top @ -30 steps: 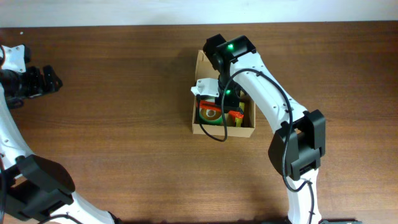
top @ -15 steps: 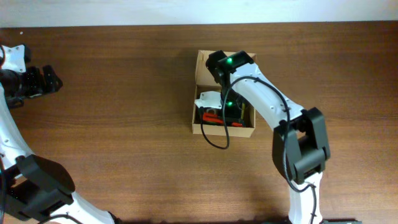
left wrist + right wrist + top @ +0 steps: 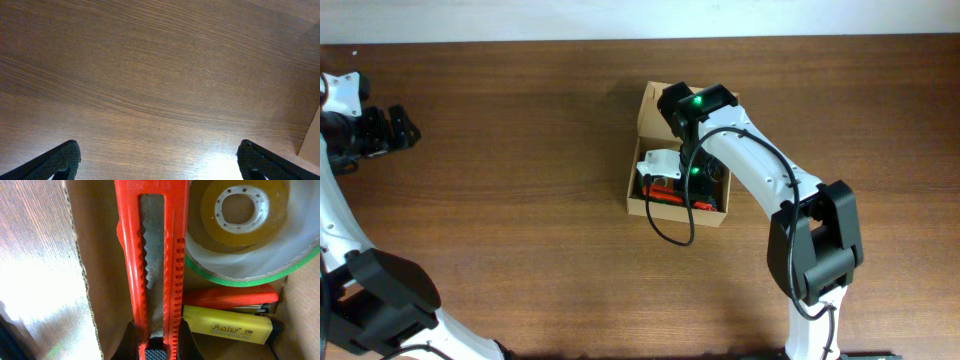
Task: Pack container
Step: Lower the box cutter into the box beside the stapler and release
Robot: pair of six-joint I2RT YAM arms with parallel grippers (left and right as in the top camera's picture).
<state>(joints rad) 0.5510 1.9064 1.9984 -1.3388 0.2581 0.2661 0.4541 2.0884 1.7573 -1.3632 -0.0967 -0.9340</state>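
The container (image 3: 637, 200) is an open tan cardboard box in the middle of the table, its flap lid (image 3: 650, 110) folded back on the far side. My right gripper (image 3: 156, 347) is inside it, shut on a red box cutter (image 3: 152, 255) that lies along the near wall (image 3: 97, 270); the cutter also shows in the overhead view (image 3: 670, 198). A green-rimmed tape roll (image 3: 240, 225), a yellow highlighter (image 3: 227, 325) and an orange marker (image 3: 230, 297) lie in the box. My left gripper (image 3: 159, 160) is open over bare wood at the far left (image 3: 390, 130).
The brown wooden table (image 3: 500, 230) extends around the box. The white wall edge (image 3: 620, 20) runs along the back. A cable from my right arm (image 3: 675, 230) loops over the box's front wall.
My right gripper has lowered the red box cutter into the box along the near wall, partly covering the green tape roll seen from above. The left arm has not moved.
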